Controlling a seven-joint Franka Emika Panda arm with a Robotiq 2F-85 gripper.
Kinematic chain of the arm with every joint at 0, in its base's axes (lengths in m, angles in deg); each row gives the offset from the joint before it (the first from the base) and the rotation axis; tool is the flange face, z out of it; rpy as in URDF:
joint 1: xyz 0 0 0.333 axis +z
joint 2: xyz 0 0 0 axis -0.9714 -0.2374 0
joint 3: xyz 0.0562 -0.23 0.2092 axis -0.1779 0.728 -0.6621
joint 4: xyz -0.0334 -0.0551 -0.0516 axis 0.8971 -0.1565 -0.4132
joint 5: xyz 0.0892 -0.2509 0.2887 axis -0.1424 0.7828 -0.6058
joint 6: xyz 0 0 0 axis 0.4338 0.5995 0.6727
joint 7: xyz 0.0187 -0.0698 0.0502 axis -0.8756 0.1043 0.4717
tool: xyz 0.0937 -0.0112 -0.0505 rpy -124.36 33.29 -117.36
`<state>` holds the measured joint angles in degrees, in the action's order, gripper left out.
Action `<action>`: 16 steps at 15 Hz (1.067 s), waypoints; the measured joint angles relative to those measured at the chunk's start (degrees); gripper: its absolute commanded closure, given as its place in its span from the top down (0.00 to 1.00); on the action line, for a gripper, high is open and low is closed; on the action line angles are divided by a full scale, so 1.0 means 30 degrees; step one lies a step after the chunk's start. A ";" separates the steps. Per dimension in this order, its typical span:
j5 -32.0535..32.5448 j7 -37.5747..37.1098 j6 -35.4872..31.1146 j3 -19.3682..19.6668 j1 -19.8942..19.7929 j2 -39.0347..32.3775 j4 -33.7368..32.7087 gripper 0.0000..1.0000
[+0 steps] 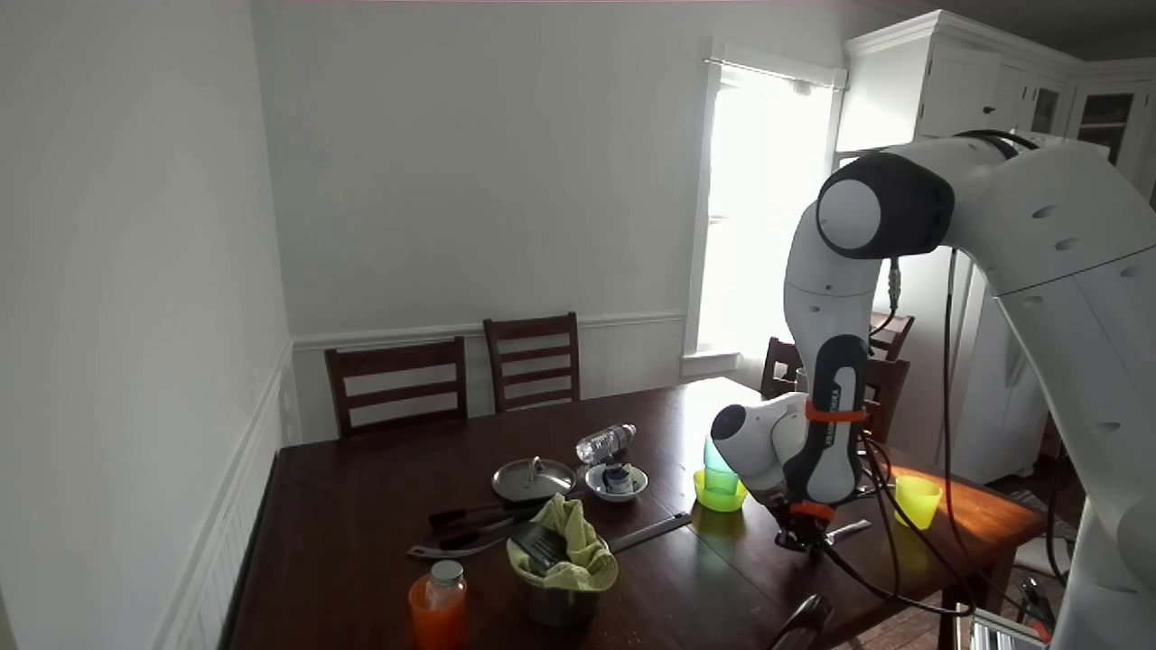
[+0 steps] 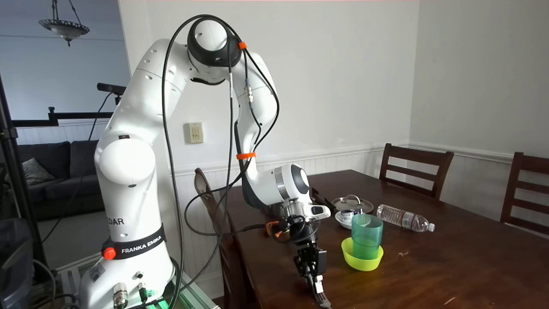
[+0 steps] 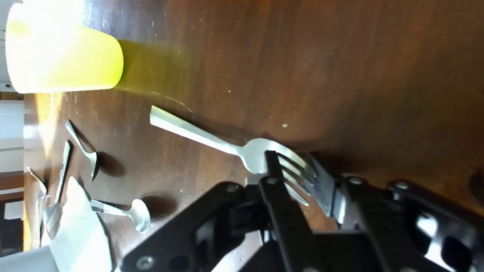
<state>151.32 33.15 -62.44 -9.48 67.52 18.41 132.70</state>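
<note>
Fork (image 3: pixel 255 153) on the dark table (image 3: pixel 245 56), tines between the slightly parted jaws of the gripper (image 3: pixel 292 160); impossible to tell if clamped. Near the handle, yellow cup (image 3: pixel 94 64). Farther out, teal cup (image 2: pixel 367 240) inside lime bowl (image 2: pixel 362 264); blue-and-white object (image 1: pixel 618 478) in white bowl (image 1: pixel 618 498); cloth (image 1: pixel 585 551) and spatula (image 1: pixel 539 548) in metal pot (image 1: pixel 560 609); capped jar (image 1: pixel 443 591) in orange cup (image 1: pixel 438 627).

Shiny mtl fork (image 3: pixel 249 152), wd tbl (image 3: pixel 340 75)

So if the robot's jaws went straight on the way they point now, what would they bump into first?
Probably the fork: in the wrist view, its pronged end shows between the jaws. Or else the table beneath it; depth here is hard to judge.
</note>
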 measured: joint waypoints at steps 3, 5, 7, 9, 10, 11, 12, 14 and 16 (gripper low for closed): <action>0.0015 -0.0002 0.0228 0.0002 -0.0009 0.0044 -0.0018 0.01; 0.0029 -0.0006 0.0526 0.0001 -0.0010 0.0095 -0.0061 0.01; 0.0085 -0.0006 0.0834 -0.0011 -0.0009 0.0095 -0.0145 0.01; 0.0149 -0.0006 0.1076 -0.0024 -0.0005 0.0099 -0.0192 0.01; 0.0214 -0.0008 0.1285 -0.0034 0.0019 0.0146 -0.0199 0.01; 0.0348 -0.0031 0.1541 -0.0045 0.0051 0.0256 -0.0197 0.01; 0.0554 -0.0089 0.1809 -0.0061 0.0090 0.0410 -0.0193 0.01; 0.1105 -0.0249 0.2440 -0.0140 0.0253 0.0956 -0.0105 0.01; 0.1663 -0.0391 0.3051 -0.0401 0.0351 0.1755 0.0079 0.01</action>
<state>156.30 31.98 -53.29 -10.68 68.57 23.68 132.94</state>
